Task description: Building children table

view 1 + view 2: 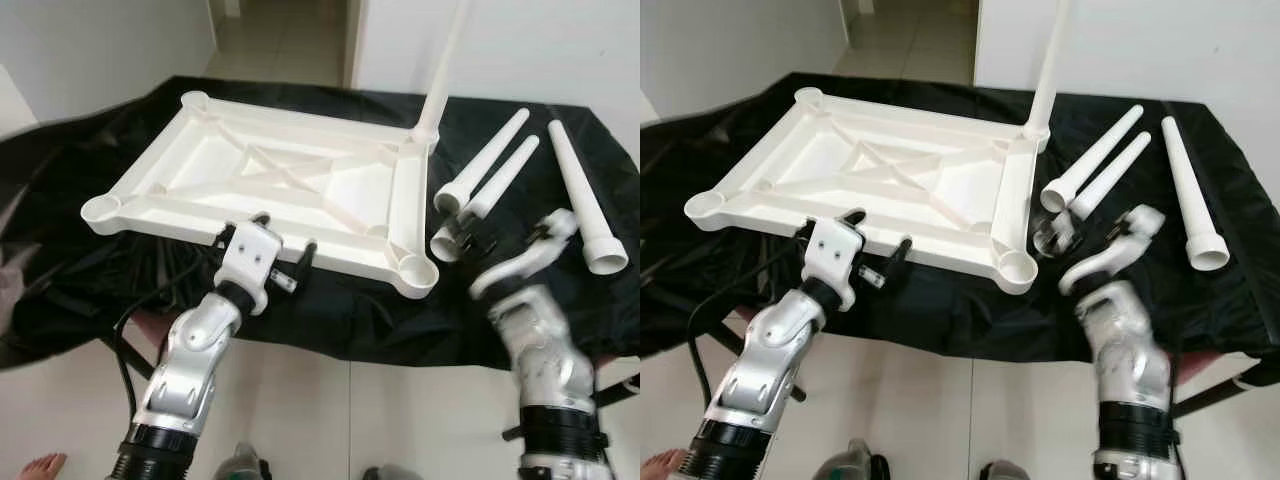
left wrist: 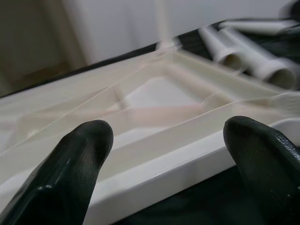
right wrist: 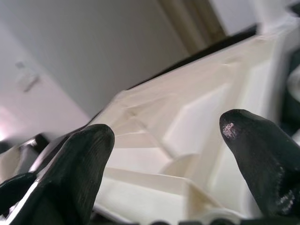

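At the near edge of the upturned white plastic table top point(image 1: 270, 180), my left gripper point(image 1: 268, 252) and right gripper point(image 3: 164, 154) hover, fingers wide; I judge it light and stiff, best gripped by its rim.

tabletop point(image 1: 200, 165): 1 | fitted leg point(image 1: 440, 75): 1 | loose legs point(image 1: 485, 160): 3

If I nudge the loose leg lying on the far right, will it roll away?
Probably in an arc rather than straight: the far-right leg is tapered and round. It looks hollow, smooth plastic, so likely light, stiff and slippery. The black cloth under it may damp the roll.
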Tool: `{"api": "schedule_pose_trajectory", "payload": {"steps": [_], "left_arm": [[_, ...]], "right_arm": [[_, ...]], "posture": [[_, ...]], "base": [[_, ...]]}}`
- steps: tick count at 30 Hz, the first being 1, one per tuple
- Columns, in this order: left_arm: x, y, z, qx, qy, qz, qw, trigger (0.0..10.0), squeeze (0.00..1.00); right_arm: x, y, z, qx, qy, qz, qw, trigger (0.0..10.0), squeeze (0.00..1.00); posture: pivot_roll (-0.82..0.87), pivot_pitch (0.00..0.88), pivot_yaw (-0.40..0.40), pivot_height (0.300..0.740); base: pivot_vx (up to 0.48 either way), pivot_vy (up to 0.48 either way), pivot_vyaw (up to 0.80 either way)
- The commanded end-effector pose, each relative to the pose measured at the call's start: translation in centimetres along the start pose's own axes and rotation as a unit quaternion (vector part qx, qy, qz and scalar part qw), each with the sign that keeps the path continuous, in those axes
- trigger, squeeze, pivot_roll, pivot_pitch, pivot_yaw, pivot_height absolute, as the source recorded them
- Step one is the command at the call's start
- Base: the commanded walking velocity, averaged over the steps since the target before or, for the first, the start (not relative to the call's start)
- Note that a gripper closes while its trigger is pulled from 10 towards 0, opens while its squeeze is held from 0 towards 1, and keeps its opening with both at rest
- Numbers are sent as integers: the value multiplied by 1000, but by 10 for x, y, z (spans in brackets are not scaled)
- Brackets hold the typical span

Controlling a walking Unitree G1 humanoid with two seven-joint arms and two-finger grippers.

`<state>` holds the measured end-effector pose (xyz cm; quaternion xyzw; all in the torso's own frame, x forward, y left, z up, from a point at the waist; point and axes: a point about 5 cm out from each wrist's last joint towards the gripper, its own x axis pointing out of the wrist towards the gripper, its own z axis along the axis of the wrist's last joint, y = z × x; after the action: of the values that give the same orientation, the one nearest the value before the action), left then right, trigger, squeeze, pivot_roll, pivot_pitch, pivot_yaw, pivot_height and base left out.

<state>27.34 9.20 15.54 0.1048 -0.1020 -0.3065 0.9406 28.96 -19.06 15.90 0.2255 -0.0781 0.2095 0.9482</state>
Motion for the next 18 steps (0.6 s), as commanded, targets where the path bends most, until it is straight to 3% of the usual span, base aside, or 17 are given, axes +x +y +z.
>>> {"api": "schedule_pose_trajectory", "payload": {"steps": [1,6,13,15,18], "left_arm": [[0,-3,5,1,-16,-13,1000,10000,0],[0,-3,6,0,-17,-14,1000,10000,0],[-6,-9,8,2,-14,-53,998,10000,0],[-10,-11,7,1,-10,-70,997,10000,0],[-20,-17,-2,-1,19,-129,991,10000,0]], "right_arm": [[1,5,6,-14,-6,20,1000,10000,0],[0,7,4,-21,-3,27,999,10000,0],[-13,21,-2,-56,36,99,993,10000,0],[-18,25,-5,-65,54,122,989,10000,0],[-37,33,-18,-88,126,203,967,10000,0]], "posture": [[-11,0,0,740],[-11,0,0,740],[-8,0,0,740],[-8,0,0,740],[-4,0,0,740]], "base": [[0,0,0],[0,0,0],[0,0,0],[0,0,0],[0,0,0]]}}
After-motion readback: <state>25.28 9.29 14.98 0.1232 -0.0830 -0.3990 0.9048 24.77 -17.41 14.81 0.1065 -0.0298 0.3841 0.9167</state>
